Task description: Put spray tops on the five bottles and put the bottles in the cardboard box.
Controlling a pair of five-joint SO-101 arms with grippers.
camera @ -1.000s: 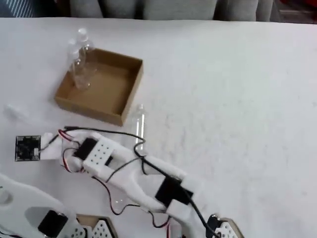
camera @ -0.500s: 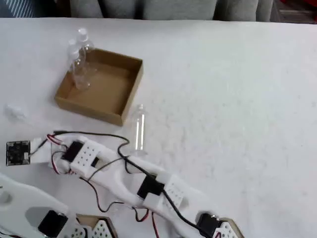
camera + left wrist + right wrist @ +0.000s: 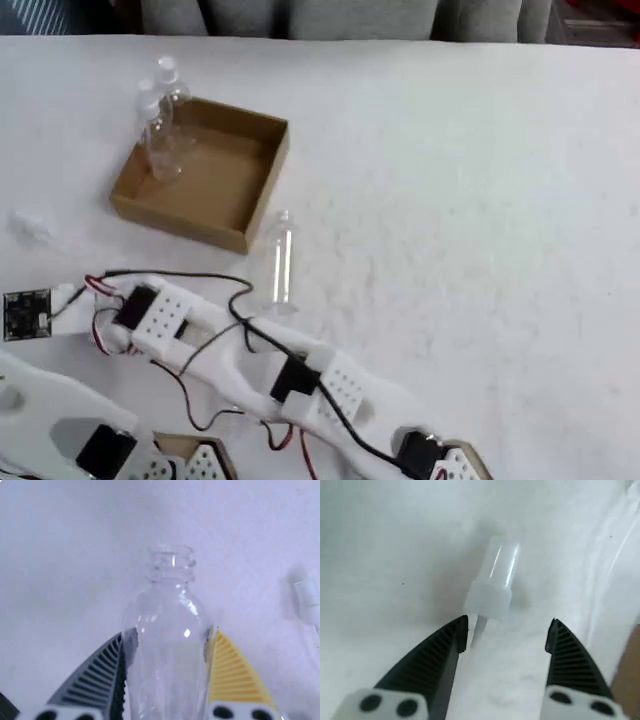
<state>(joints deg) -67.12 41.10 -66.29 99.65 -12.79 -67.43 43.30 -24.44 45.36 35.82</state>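
Observation:
My left gripper (image 3: 170,634) is shut on a clear bottle (image 3: 167,630) with an open neck and no top. My right gripper (image 3: 507,625) is open just short of a white spray top (image 3: 495,585) lying on the table, the top slightly ahead of its fingertips. In the high view the right arm (image 3: 160,315) stretches across the front of the table to the left. The cardboard box (image 3: 260,190) sits at the back left, with two topped bottles (image 3: 160,120) standing at its far left corner. Another bottle (image 3: 280,255) lies on the table beside the box's near right corner.
A spray top (image 3: 30,225) lies on the white table left of the box. One more top (image 3: 307,595) shows at the edge of the left wrist view. The left arm's base (image 3: 60,420) fills the front left corner. The table's right half is open.
The right arm has swung left and a little nearer, carrying its wrist toward the table's left edge. The lying bottle, partly covered by a cable before, is now in full sight.

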